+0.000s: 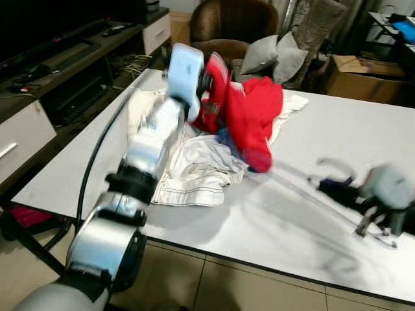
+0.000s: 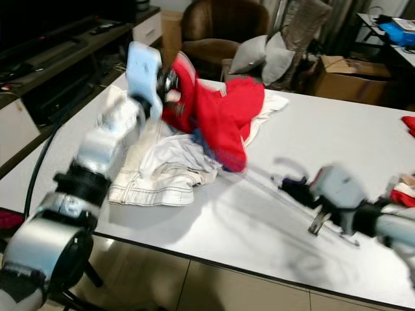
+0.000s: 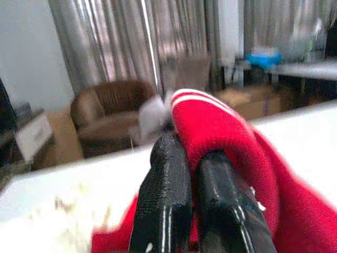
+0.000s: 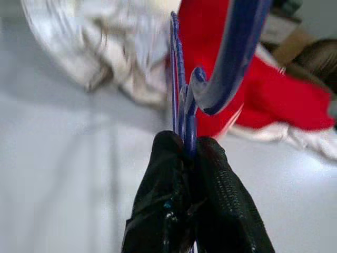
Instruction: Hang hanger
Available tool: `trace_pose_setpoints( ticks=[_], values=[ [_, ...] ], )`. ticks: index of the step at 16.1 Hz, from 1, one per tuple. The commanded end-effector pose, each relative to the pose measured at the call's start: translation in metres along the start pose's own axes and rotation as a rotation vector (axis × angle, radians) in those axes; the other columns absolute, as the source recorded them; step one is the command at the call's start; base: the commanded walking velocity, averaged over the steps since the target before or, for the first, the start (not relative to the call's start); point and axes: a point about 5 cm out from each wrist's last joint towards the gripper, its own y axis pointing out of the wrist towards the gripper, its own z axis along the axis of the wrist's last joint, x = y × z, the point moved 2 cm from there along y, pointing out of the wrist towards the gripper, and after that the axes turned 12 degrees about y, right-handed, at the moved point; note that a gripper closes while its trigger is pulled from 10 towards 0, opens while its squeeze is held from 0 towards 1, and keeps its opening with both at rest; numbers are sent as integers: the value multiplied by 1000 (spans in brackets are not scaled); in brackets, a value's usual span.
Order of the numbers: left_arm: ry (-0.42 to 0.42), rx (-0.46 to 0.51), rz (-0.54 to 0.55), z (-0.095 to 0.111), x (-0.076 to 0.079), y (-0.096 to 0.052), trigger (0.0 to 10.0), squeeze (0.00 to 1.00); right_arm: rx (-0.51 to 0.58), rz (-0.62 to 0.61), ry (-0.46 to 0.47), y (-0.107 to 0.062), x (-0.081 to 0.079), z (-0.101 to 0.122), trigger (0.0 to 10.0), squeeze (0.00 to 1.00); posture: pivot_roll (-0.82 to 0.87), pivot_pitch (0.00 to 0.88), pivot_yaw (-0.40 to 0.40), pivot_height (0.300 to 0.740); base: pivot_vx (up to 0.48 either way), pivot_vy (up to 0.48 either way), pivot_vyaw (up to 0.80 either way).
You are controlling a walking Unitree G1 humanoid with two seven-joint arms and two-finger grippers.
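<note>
A red garment (image 1: 249,113) with white stripes lies half lifted over a heap of white clothes (image 1: 194,165) on the white table (image 1: 285,227). My left gripper (image 1: 211,78) is raised above the heap and shut on the red garment's striped edge (image 3: 226,132); the black fingers (image 3: 163,179) pinch the cloth. At the right, low over the table, my right gripper (image 1: 334,188) is shut on a thin blue hanger (image 4: 181,100). Its hook (image 4: 231,52) curves up past the fingertips, and its bar points toward the red garment. The eye views are blurred.
A brown armchair (image 1: 230,26) with grey cushions (image 1: 269,55) stands behind the table. A cardboard box (image 1: 363,78) sits at the back right, and a dark TV cabinet (image 1: 58,65) runs along the left. More red cloth (image 2: 408,123) lies at the table's right edge.
</note>
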Motion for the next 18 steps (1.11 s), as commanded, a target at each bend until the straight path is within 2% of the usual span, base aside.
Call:
trace_pose_setpoints(
  ticks=[1,2,3,4,6,7,10,11,12,13,14,15,16,17,18],
  values=[
    [64,-68,-65,-20,7,-7,10000,0,71,13,12,-9,3,19,10000,0,49,0,15,740,0,0,0],
    [86,-134,-134,-43,13,-17,10000,0,146,30,41,-17,3,34,10000,0,48,0,15,740,0,0,0],
    [73,-162,-179,-55,14,-26,10000,765,209,39,67,-23,4,44,10000,0,45,0,13,740,0,0,0],
    [57,-174,-205,-61,11,-34,10000,1000,255,38,93,-26,5,49,10000,0,44,4,11,740,0,0,0],
    [41,-180,-288,-63,5,-55,10000,1000,320,35,165,-27,4,54,10000,0,48,9,13,740,0,0,0],
    [41,-180,-288,-63,5,-55,10000,1000,320,35,165,-27,4,54,10000,0,48,9,13,740,0,0,0],
    [-99,-135,-450,-38,-9,-98,10000,1000,305,-102,249,-10,6,38,10000,0,59,14,16,740,0,0,0],
    [-109,-132,-487,-33,-10,-106,10000,1000,310,-127,272,-7,8,36,10000,0,60,15,16,740,0,0,0],
    [-146,-141,-615,-22,-9,-135,10000,1000,369,-200,346,1,11,37,10000,0,69,18,17,740,0,0,0],
    [-171,-139,-643,-17,-9,-146,10000,1000,404,-229,378,4,12,40,10000,0,70,15,20,740,0,0,0],
    [-196,-99,-610,-9,-10,-149,10000,1000,437,-273,403,7,12,42,10000,0,76,8,29,740,0,0,0],
    [-224,-49,-538,-2,-13,-149,10000,1000,467,-328,417,10,12,43,10000,0,78,0,32,740,0,0,0],
    [-241,-3,-400,5,-20,-143,10000,1000,497,-399,447,12,10,44,10000,0,67,0,32,740,0,0,0],
    [-250,5,-361,8,-22,-143,10000,1000,505,-421,465,13,10,45,10000,0,67,0,32,740,0,0,0],
    [-245,29,-275,13,-29,-139,10000,765,500,-472,468,16,6,46,10000,0,51,15,-2,740,0,0,0]
  ],
)
